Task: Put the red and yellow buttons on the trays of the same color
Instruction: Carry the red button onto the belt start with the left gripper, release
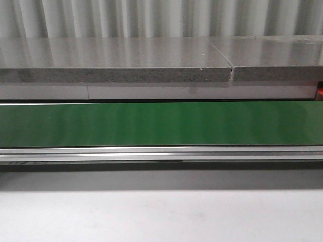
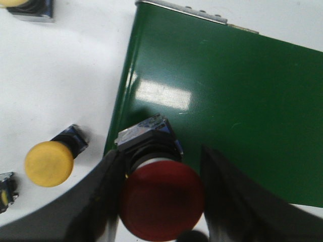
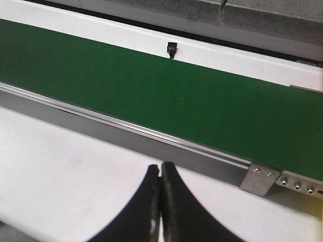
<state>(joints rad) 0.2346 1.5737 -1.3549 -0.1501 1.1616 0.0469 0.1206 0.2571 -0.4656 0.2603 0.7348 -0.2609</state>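
The red button (image 2: 161, 201) had a broad round red cap on a black body with a metallic base. It sat between the two dark fingers of the left gripper (image 2: 160, 199), over the edge of the green belt. A yellow button (image 2: 50, 160), with a round yellow cap and black body, lay tilted on the white surface nearby. Another yellow button (image 2: 22, 6) was partly visible, well apart.

A green conveyor belt (image 1: 161, 123) runs across the front view, edged by an aluminium rail (image 1: 161, 153) above a white table (image 1: 161, 217); behind it a speckled stone counter (image 1: 116, 63) meets corrugated metal wall (image 1: 151, 17)
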